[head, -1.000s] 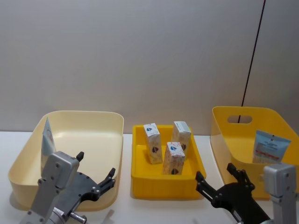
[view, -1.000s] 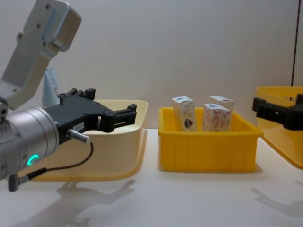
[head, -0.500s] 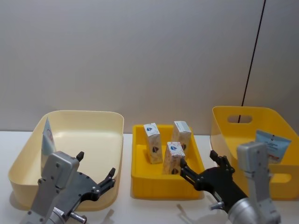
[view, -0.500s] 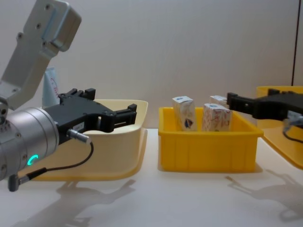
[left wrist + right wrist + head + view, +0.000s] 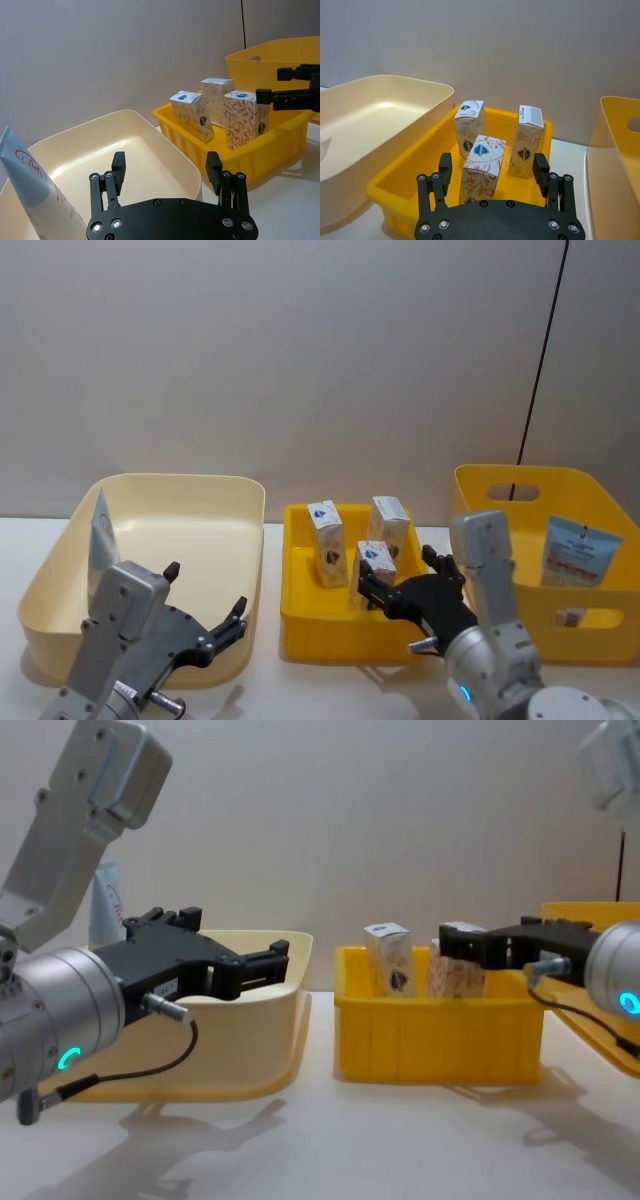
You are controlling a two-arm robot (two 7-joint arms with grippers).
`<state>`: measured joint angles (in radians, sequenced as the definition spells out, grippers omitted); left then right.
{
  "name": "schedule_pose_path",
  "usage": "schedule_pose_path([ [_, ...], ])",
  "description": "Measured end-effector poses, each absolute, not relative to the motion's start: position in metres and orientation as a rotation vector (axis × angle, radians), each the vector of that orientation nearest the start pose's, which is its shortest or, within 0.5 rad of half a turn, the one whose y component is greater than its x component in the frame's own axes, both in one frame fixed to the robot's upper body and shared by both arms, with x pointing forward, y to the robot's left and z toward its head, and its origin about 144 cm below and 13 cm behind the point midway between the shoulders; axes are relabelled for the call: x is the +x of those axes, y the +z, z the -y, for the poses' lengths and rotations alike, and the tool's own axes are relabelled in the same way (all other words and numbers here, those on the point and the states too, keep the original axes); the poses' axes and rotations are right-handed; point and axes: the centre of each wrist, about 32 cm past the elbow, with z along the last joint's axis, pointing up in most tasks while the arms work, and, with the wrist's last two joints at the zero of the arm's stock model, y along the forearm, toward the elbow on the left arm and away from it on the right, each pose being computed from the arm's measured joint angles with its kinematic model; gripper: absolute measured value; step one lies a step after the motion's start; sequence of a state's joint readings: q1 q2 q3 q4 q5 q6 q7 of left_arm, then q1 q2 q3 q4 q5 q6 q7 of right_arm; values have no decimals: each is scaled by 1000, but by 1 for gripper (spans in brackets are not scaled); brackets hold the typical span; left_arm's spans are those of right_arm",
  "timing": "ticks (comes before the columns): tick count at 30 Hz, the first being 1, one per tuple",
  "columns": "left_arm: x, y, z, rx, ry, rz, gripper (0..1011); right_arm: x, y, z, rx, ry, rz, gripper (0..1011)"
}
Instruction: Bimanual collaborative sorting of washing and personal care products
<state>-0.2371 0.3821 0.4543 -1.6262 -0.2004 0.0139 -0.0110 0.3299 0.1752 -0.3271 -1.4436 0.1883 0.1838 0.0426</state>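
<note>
Right gripper (image 5: 492,166), fingers spread wide, is hovering at the front carton (image 5: 483,167) in the yellow tray (image 5: 395,195), risking a clipped edge toppling it into the back cartons (image 5: 526,140), while left gripper (image 5: 166,167) is idling open off the tray's left

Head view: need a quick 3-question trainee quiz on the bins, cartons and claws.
1. How many cartons stand in the middle yellow tray?
2. True or false: the right claw is shut on a carton.
3. The tube beside the left claw leans in: A) the cream bin; B) the middle yellow tray; C) the right yellow bin.
Key: 1) Three. 2) False: it is open, lined up on the front carton. 3) A.
</note>
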Motion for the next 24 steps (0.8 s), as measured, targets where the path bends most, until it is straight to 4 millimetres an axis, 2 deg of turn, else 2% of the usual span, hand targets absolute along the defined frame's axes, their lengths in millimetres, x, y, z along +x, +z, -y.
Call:
schedule_pose_path([
  [12,492,1204,-198,61,1124,268,999,558,1200,169,-130,-1260,-3,986],
  [17,492,1204,-198,61,1124,268,1000,563,1198,165,-138,-1263,-11,881],
  [20,492,1204,-198,61,1124,268,1000,565,1198,163,-142,-1264,-15,755],
  [24,492,1204,-198,61,1124,268,1000,567,1197,161,-148,-1265,-18,660],
])
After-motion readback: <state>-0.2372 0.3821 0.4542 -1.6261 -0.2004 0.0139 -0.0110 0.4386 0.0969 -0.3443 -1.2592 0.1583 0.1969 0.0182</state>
